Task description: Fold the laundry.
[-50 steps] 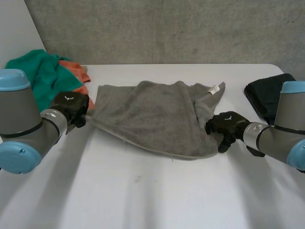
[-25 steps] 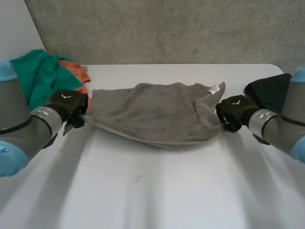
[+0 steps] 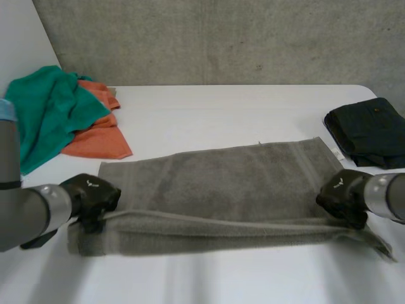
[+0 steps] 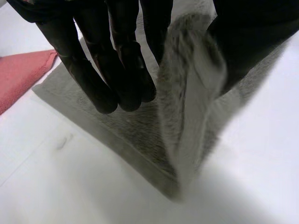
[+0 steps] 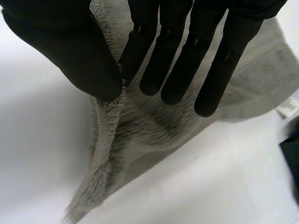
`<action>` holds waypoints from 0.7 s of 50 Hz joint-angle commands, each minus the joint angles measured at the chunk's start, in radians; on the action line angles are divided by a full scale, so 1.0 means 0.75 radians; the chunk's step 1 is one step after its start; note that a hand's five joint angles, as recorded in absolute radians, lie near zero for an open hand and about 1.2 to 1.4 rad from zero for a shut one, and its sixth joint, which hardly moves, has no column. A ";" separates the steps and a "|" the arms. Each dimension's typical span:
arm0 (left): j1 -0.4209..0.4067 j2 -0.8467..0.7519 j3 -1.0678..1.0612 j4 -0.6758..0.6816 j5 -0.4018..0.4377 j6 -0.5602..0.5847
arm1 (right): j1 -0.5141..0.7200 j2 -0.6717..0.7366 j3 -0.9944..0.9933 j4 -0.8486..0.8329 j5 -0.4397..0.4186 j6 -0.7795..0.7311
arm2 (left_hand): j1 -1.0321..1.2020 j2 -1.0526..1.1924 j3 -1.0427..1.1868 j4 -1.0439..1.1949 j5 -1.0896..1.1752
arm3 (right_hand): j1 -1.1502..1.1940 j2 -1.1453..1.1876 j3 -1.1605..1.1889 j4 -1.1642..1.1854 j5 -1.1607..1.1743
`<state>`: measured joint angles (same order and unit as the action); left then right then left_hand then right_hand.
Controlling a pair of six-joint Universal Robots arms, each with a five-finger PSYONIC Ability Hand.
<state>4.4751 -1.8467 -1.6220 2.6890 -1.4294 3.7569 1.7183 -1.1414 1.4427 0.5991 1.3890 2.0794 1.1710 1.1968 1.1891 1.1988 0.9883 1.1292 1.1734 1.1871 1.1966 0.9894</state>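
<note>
The white counter lies in front of me, and the grey towel is spread on its near half. The towel's long axis runs from 9 o'clock to 3 o'clock, between my two arms. Its far long edge lies flat. Its near long edge is drawn into a taut raised ridge from one hand to the other, with a strip of towel slack on the counter just in front of it. At about 10 o'clock from the towel a green cloth sits crumpled, partly over an orange cloth, and both are apart from the towel. At about 2 o'clock a dark folded garment rests near the counter's right edge, just beyond the towel's far right corner. My left hand is at the towel's 9 o'clock end. There the fingers point down, nearly straight, and pinch the raised edge against the thumb, so the cloth stands up in a fold between them. My right hand is at the 3 o'clock end. Its fingers are also extended, and the towel's edge is nipped between the thumb and the nearest finger, with the rest of the cloth falling away under the palm.
</note>
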 commanded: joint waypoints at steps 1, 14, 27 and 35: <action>-0.021 -0.266 0.340 0.125 -0.062 -0.108 | 0.100 0.249 -0.256 -0.232 0.126 0.109 | 0.300 0.266 0.276 0.263 0.311 | 0.356 0.297 0.279 0.266 0.310; -0.101 -0.622 0.831 0.137 -0.317 -0.192 | 0.180 0.603 -0.670 -0.803 0.083 0.162 | 0.300 0.266 0.276 0.263 0.311 | 0.356 0.297 0.279 0.266 0.310; -0.132 -0.810 1.144 0.168 -0.448 -0.201 | 0.194 0.920 -1.030 -0.872 0.048 0.162 | 0.300 0.266 0.276 0.263 0.311 | 0.356 0.297 0.279 0.266 0.310; -0.189 -0.833 1.175 0.176 -0.416 -0.172 | 0.194 1.002 -1.112 -0.911 0.138 0.179 | -1.329 -1.363 -1.353 -1.366 -1.318 | -1.273 -1.332 -1.350 -1.363 -1.319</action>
<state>4.3608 -2.4678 -0.7472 2.8193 -1.7545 3.6128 1.8676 -0.4150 0.6361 -0.0639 1.4462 2.2027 0.2420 0.3360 0.3407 0.3285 0.1614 0.2824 0.3012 0.3192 0.3281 0.1371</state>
